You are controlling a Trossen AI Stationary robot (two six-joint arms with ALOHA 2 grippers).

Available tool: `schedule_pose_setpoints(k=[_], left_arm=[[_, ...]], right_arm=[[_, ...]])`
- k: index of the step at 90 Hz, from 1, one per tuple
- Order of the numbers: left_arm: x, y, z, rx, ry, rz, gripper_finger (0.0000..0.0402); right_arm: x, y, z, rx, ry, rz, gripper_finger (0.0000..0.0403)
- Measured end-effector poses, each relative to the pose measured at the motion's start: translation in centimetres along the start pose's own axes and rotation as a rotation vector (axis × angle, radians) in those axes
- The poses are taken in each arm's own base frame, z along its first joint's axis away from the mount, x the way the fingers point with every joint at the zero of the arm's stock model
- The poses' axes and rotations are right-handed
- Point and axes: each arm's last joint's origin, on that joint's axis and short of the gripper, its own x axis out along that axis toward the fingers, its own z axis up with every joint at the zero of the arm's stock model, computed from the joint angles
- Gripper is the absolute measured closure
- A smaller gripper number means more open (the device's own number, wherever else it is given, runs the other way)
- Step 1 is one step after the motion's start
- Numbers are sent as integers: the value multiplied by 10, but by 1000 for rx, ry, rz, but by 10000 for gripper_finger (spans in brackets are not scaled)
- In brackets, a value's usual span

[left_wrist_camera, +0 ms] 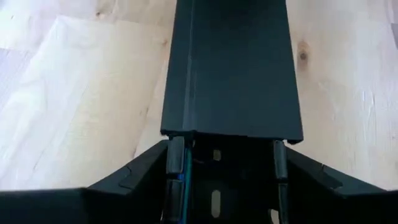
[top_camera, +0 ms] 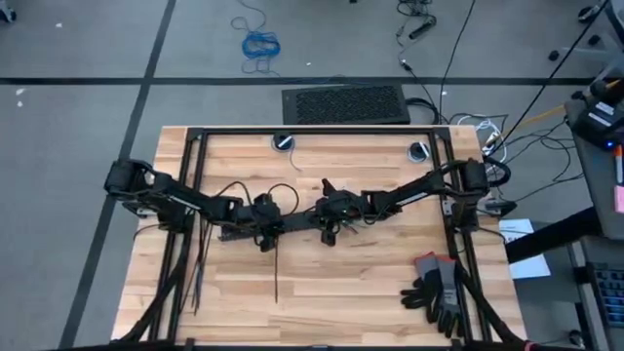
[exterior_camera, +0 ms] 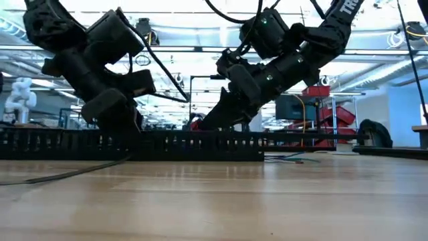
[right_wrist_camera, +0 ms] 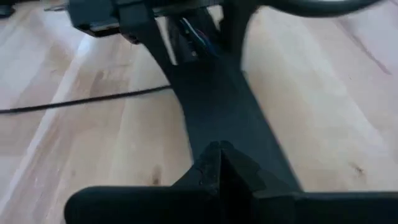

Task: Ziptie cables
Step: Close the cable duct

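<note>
The left hand (top_camera: 265, 226) and right hand (top_camera: 327, 226) meet near the table (top_camera: 341, 292) centre, the left gripping the black bar and the right closed above it. Zipties (top_camera: 276, 268) lie just toward the front edge. Cables (exterior_camera: 294, 159) show faintly behind the bar. Gloves (top_camera: 437, 285) rest by the front right corner.

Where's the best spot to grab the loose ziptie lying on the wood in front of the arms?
Pinch the ziptie at its end nearer the table front edge, coming straight down from above. It lies flat and straight, and its other end sits close to the left gripper.
</note>
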Motion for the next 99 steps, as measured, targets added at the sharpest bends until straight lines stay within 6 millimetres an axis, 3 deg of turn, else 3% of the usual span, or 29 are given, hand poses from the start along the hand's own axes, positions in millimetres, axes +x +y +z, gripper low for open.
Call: schedule_pose_setpoints(k=[25,69,85,99], left_arm=[[0,0,0,9,3,1,160],[0,0,-1,16,2,0,161],[0,0,-1,16,2,0,161],[0,0,0,32,-4,-1,161]], right_arm=[[41,1,9,-15,7,50,403],[67,6,24,-48,8,102,403],[63,13,32,-82,-15,65,403],[38,32,53,-72,-15,100,403]])
